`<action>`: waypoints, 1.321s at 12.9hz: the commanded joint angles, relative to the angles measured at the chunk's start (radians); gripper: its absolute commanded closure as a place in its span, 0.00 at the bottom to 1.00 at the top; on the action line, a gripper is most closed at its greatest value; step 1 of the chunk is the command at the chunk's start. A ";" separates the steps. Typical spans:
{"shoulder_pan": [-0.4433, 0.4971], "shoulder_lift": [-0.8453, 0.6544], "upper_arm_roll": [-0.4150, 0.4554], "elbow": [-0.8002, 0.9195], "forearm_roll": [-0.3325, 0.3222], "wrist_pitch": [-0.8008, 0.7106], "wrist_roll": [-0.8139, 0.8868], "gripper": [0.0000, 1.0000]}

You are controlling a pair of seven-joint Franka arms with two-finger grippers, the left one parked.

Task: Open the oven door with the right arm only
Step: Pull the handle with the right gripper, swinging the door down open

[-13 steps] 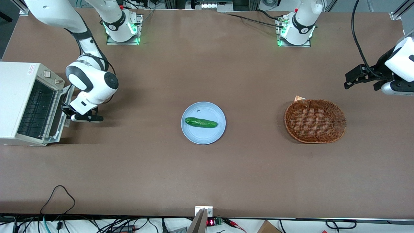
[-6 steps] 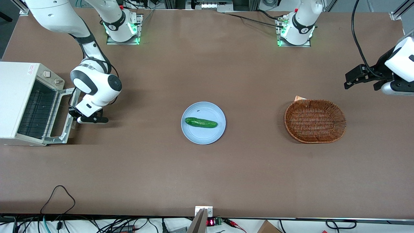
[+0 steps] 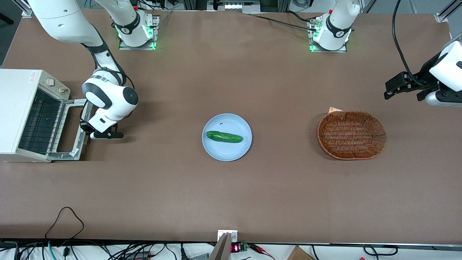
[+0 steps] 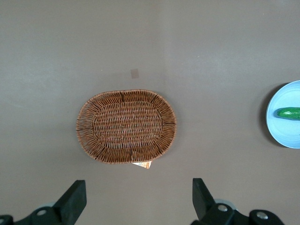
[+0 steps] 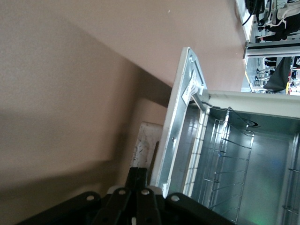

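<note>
The oven door (image 3: 70,130) hangs swung down nearly flat in front of the white oven (image 3: 21,115), at the working arm's end of the table (image 3: 231,195). The right arm (image 3: 104,97) reaches to the door's outer edge, where its hand (image 3: 85,127) is shut on nothing and rests against the door.

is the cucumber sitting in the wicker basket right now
No, the cucumber lies on the light blue plate, and the wicker basket holds nothing, while the gripper is at the open oven door.
</note>
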 commanded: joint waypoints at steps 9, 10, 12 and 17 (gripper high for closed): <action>0.008 0.085 -0.025 0.048 -0.016 -0.029 0.066 1.00; 0.008 0.089 -0.025 0.051 -0.016 -0.029 0.068 1.00; 0.011 0.096 -0.025 0.051 -0.016 -0.028 0.080 1.00; 0.019 0.109 -0.025 0.066 -0.014 -0.023 0.092 1.00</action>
